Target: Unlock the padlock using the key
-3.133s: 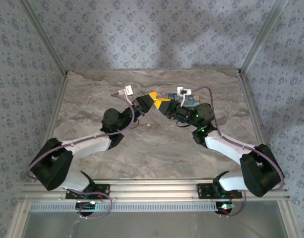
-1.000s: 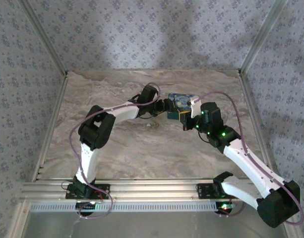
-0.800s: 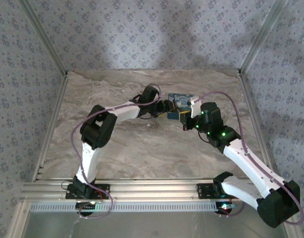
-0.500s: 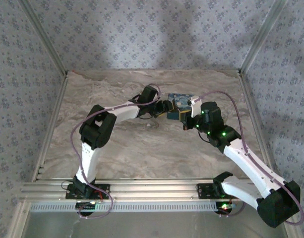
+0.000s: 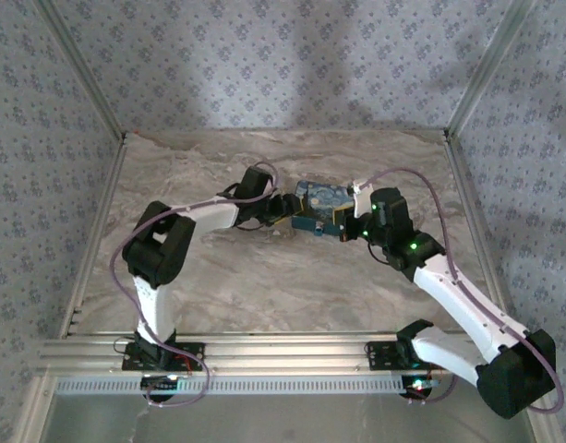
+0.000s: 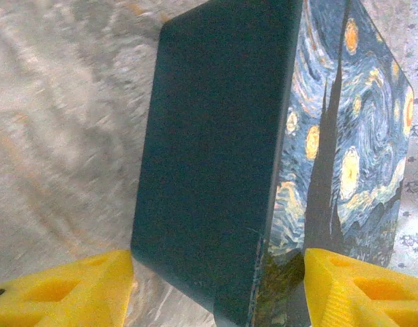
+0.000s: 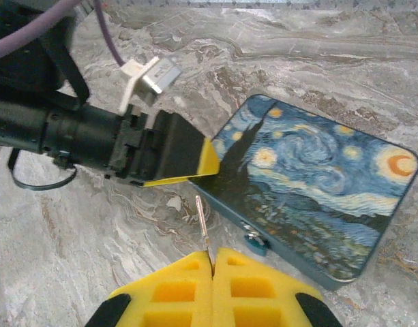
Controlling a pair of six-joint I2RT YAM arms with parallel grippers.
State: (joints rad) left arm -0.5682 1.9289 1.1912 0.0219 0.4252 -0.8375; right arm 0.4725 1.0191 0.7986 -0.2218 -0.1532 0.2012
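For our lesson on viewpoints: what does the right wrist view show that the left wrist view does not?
Right wrist view adds: the right pincer shut on the thin key, a white cable plug, and most of the painted face of the box. Left wrist view adds: the box's dark side wall close up, between the two yellow fingers of the left pincer. Shared: box, left pincer, marble table.

One padlock (image 7: 311,184), one key (image 7: 255,242) and one table (image 5: 264,286) are showing, with two grippers reaching in: left gripper (image 6: 212,286), right gripper (image 7: 213,262).
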